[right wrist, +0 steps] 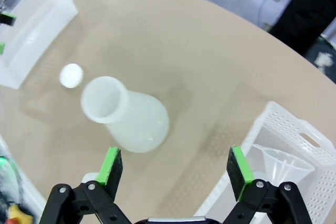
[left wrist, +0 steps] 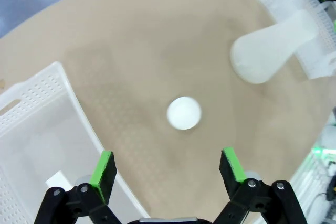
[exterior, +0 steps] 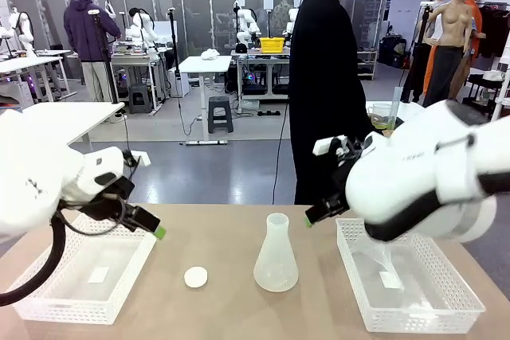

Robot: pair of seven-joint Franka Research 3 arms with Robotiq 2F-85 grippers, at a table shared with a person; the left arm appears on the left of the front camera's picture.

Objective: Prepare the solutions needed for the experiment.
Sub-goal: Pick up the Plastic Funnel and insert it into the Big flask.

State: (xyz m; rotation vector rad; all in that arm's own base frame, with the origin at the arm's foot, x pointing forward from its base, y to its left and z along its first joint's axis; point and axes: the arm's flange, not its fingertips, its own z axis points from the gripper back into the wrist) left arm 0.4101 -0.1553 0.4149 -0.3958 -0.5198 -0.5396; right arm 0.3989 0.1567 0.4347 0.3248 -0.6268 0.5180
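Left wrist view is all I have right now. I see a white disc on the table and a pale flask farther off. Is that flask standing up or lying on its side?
Observer: The flask stands upright near the middle of the table, with its mouth facing up.
Operator: Okay. There's a white basket past it. Is anything inside?
Observer: Yes, a clear funnel sits in the right basket.
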